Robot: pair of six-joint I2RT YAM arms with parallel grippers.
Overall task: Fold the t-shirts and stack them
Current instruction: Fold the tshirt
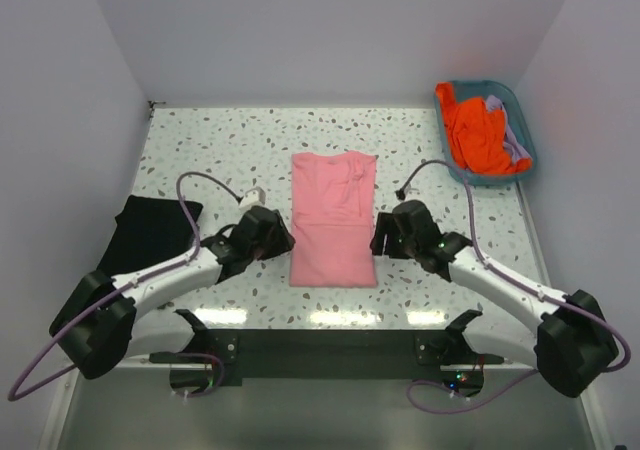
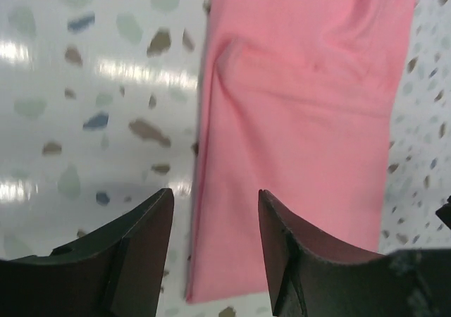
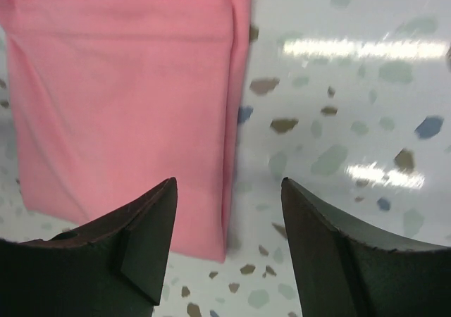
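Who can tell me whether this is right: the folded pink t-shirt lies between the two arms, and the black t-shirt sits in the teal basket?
Wrong in one respect: the black t-shirt lies on the table at the left, beside the left arm, not in the teal basket. The top external view shows it.

The top external camera looks steeply down from above and behind the arm bases, wide enough to take in the whole speckled table (image 1: 220,150). Each wrist camera rides close behind its own fingers and faces the tabletop just past the left gripper (image 2: 215,208) or the right gripper (image 3: 229,194). All three views share the salmon-pink t-shirt (image 1: 334,220), whose long edge runs ahead of the gap between each pair of jaws.
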